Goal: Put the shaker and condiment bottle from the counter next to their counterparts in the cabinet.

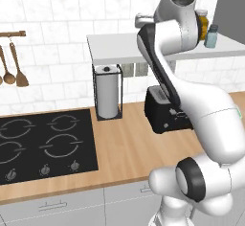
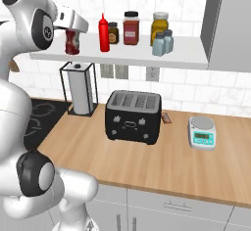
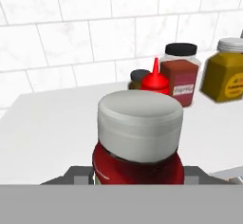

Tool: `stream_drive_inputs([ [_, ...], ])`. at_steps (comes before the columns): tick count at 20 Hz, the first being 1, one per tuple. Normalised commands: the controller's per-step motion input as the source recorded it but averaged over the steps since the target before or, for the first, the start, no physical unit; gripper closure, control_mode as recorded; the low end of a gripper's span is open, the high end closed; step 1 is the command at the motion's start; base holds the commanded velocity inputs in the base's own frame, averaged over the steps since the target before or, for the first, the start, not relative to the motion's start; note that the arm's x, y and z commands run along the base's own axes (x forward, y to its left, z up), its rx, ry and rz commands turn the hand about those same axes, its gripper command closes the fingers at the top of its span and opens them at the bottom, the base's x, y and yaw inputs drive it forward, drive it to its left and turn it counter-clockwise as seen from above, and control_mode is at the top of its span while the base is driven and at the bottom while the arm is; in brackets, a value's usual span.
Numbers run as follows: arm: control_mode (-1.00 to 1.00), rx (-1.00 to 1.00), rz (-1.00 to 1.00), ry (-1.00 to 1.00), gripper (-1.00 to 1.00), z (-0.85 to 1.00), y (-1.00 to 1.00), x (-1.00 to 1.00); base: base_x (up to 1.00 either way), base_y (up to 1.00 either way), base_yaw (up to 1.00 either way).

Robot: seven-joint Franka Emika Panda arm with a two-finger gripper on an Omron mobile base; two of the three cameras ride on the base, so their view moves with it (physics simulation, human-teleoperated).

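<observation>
Cabinet [image 2: 186, 56]: holding jars, two small shakers [image 2: 163, 42] side by side, and the tall squeeze bottle [image 2: 103, 32].
Arm: reaching high over the counter [image 2: 162, 161], wrist levelled at the shelf's left end.
Gripper [image 2: 72, 29]: gripping the condiment bottle [image 3: 138, 147] at its body under the white cap.
Bottle position: hanging at the shelf's left end, left of the squeeze bottle, apart from it.
Placing well: carrying it rightward until just beside the squeeze bottle, keeping it upright, setting it flat before releasing.
</observation>
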Motion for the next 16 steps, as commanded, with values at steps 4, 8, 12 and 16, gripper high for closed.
stream_drive_inputs([
  [4,-1.00,0.00,0.05,0.00,1.00,-0.17,-0.29,0.52,0.00,0.00,0.00],
  [8,-1.00,0.00,0.06,0.00,1.00,0.00,-0.13,0.22,0.00,0.00,0.00],
  [12,-1.00,0.00,0.00,-0.01,1.00,0.00,0.00,0.08,0.00,0.00,0.00],
  [16,-1.00,0.00,0.00,-0.05,1.00,-0.01,0.00,0.33,0.00,0.00,0.00],
])
